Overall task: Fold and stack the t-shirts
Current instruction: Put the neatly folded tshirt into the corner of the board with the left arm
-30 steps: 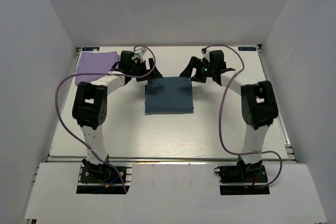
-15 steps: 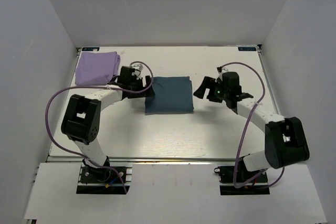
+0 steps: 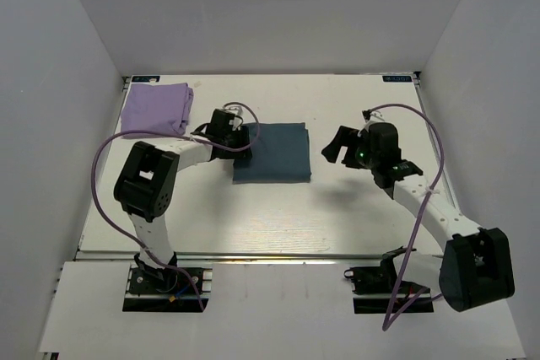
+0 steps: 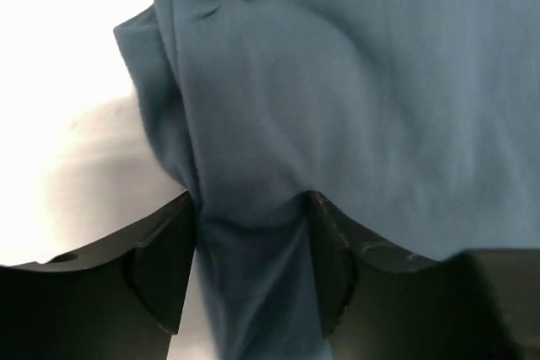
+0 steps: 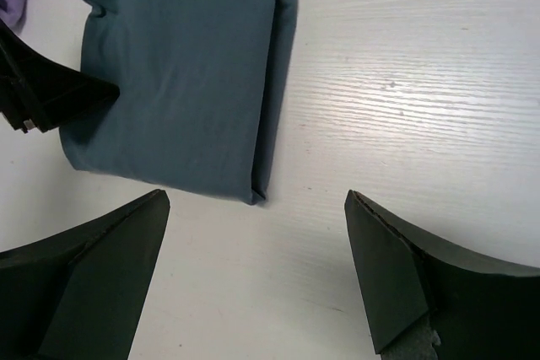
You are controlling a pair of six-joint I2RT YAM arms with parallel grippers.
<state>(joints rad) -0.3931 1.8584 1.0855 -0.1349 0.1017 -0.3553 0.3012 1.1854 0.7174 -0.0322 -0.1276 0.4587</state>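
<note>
I start with the counter (image 3: 354,208), which carries both garments. The teal t-shirt (image 3: 274,153) lies folded into a flat, nearly square packet at the middle. The lavender t-shirt (image 3: 154,109) lies folded at the far-left corner, well apart from it. Stacking turns on that line: the lavender packet sits to the left of the teal one and further from the bases, so one has to travel along that diagonal.

My left arm is plainly the nearer to both. Its tool (image 3: 239,137) is at the teal packet's left edge, the side facing the lavender one. In the left wrist view the fingers (image 4: 160,267) stand partly apart with a ridge of teal cloth filling the gap between them. I cannot tell whether they have pinched it or only bracket it. I judge a grip here would take the layered edge, and if it misses the lower layers the fold could fall open on lifting.

The right tool (image 3: 333,147) hovers just off the teal packet's right side with its jaws spread wide and nothing in them. Its camera looks across the doubled right edge
</note>
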